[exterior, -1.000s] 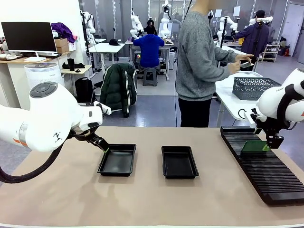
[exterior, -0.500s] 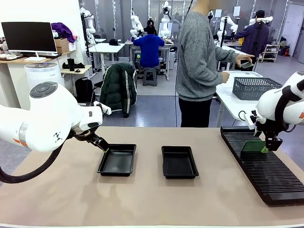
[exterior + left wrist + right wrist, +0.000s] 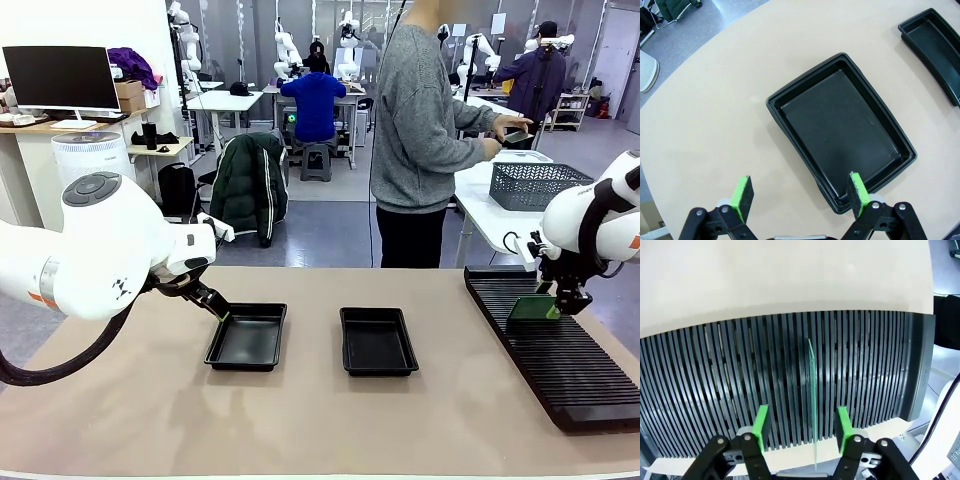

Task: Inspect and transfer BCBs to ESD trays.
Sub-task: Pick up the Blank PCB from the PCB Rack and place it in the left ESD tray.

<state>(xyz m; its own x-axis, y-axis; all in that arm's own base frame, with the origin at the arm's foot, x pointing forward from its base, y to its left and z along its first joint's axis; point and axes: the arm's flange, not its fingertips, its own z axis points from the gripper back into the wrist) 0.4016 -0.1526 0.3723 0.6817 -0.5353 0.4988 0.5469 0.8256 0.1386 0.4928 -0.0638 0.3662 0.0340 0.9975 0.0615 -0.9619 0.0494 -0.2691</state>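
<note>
The left gripper (image 3: 799, 186) hangs wide open and empty over the edge of the left tray (image 3: 840, 125). The other tray (image 3: 377, 342) lies near. On the rack (image 3: 565, 375), the right gripper (image 3: 802, 412) straddles the upright green board (image 3: 813, 390), jaws partly open and clear of both faces. A person (image 3: 420, 120) stands beyond.

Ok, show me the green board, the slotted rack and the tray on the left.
green board (image 3: 531, 309), front view, middle of its flat face.
slotted rack (image 3: 565, 385), front view, bare ribs toward its near end.
left tray (image 3: 247, 343), front view, its bare floor.
</note>
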